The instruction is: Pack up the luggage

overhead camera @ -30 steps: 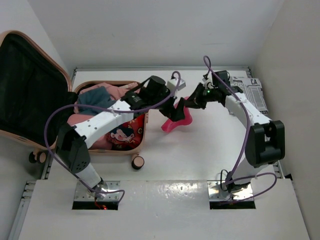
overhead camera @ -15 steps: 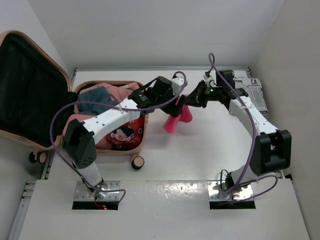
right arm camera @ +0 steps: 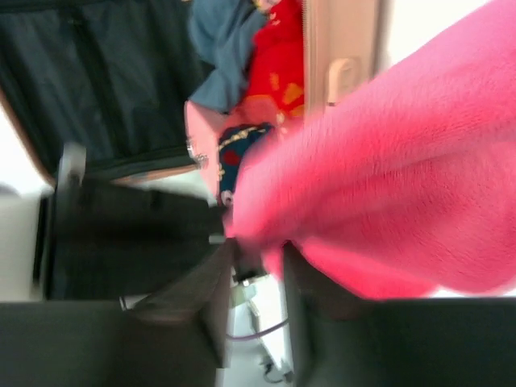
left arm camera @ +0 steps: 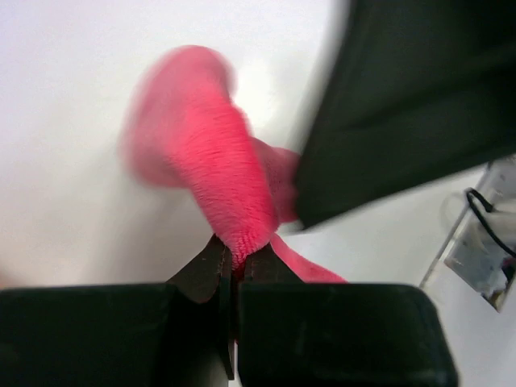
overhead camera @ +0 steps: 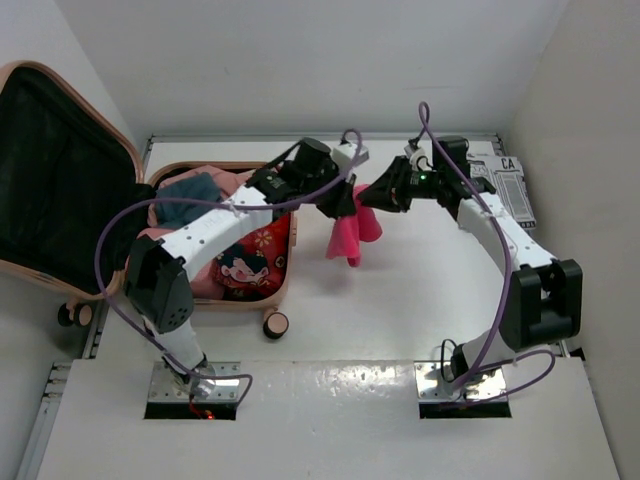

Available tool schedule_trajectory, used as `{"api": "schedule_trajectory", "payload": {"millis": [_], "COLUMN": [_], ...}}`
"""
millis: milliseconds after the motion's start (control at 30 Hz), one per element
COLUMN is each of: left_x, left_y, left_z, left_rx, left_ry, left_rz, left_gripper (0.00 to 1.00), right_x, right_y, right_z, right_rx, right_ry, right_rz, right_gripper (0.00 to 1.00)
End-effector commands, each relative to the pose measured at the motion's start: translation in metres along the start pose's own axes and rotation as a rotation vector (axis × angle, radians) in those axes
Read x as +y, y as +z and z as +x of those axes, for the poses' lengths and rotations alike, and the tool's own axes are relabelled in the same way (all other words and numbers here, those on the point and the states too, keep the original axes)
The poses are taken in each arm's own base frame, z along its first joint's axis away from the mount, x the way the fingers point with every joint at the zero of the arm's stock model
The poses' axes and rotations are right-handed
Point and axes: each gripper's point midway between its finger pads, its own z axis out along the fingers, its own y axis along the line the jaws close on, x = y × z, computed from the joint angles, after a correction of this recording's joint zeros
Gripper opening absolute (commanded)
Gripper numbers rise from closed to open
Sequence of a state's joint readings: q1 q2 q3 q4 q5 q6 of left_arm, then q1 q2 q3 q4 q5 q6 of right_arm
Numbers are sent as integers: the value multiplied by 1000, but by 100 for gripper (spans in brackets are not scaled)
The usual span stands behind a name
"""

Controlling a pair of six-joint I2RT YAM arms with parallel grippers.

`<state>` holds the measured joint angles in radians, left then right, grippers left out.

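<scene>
Now left claw [left arm camera: 234, 260] pinches pink cloth [left arm camera: 211, 161], right claw [right arm camera: 256, 262] slightly parted; sheet [overhead camera: 510, 188] reads "CA".

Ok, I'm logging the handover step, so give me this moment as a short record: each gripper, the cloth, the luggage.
left gripper: shut on the pink cloth
right gripper: jaws parted, cloth right at its fingertips
pink cloth: hanging from the left gripper, over the table
luggage: lid open, to the left of the cloth
contents: clothes in the base
cloth packed: not yet
</scene>
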<state>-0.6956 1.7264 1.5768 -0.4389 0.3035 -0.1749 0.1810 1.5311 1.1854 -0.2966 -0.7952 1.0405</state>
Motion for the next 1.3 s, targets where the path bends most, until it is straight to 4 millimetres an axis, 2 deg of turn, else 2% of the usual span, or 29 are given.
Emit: {"api": "schedule_trajectory", "payload": {"millis": [0,67,100,133,167,200,233,300,367,400,467,500,633,700,733,800,833,867,900,933,967,1000,1033,1067,1100,1133,1200,1233,1267], "left_x": [43,69,98,112,128,158,172,205,227,237,244,245,257,270,276,284,287,285,286,282,279,274,266,262,256,247,237,230,229], "left_y": [-54,-71,-92,-103,-110,-124,-135,-150,-154,-154,-150,-144,-146,-155,-162,-170,-169,-167,-165,-161,-163,-168,-170,-174,-179,-190,-200,-208,-211], "left_z": [-40,-36,-35,-33,-22,-9,1,42,71,98,126,150,191,193,199,199,197,190,176,163,148,127,100,85,69,38,14,-7,-12], "left_rx": [-148,-156,-165,-167,-150,-137,-126,-71,-8,51,120,180,287,265,283,283,281,267,245,213,179,124,57,18,-25,-97,-154,-197,-205], "left_ry": [-53,-89,-131,-143,-157,-199,-204,-270,-251,-280,-284,-299,-309,-323,-319,-319,-318,-316,-312,-307,-295,-273,-244,-225,-214,-173,-158,-127,-121], "left_rz": [-67,-116,-182,-216,-250,-312,-352,-425,-498,-525,-538,-538,-642,-717,-776,-823,-824,-804,-783,-735,-716,-697,-650,-635,-620,-600,-590,-591,-593], "left_gripper": [0,0,0,0,0,0,0,0,0,0,0,0,0,0,0,0,0,0,19,35,50,78,86,91,98,100,100,100,100], "right_x": [36,30,28,26,19,15,14,4,-5,-8,-14,-18,-35,-48,-68,-80,-99,-107,-126,-134,-132,-152,-155,-165,-175,-188,-202,-215,-219], "right_y": [-11,-17,-19,-21,-26,-28,-29,-35,-38,-40,-39,-39,-44,-48,-59,-69,-77,-83,-93,-97,-104,-109,-115,-115,-125,-124,-132,-130,-133], "right_z": [-9,-17,-20,-23,-26,-28,-28,-33,-36,-40,-40,-40,-47,-50,-67,-77,-91,-98,-114,-121,-131,-144,-153,-159,-174,-178,-192,-191,-196], "right_rx": [-4,-23,-28,-35,-44,-50,-51,-65,-70,-76,-69,-66,-98,-115,-184,-214,-269,-265,-315,-294,-313,-327,-298,-283,-283,-236,-205,-167,-153], "right_ry": [-69,-61,-52,-54,-53,-49,-56,-54,-40,-48,-34,-49,-115,-156,-187,-261,-295,-419,-450,-550,-594,-611,-710,-728,-782,-811,-831,-823,-838], "right_rz": [-104,-100,-95,-91,-75,-66,-64,-43,-25,-19,-5,5,95,167,261,342,455,515,643,694,736,854,905,944,1036,1077,1160,1187,1208], "right_gripper": [35,49,53,55,56,56,56,56,56,56,56,57,57,59,59,59,59,59,62,62,62,65,66,66,70,70,73,73,74]}}
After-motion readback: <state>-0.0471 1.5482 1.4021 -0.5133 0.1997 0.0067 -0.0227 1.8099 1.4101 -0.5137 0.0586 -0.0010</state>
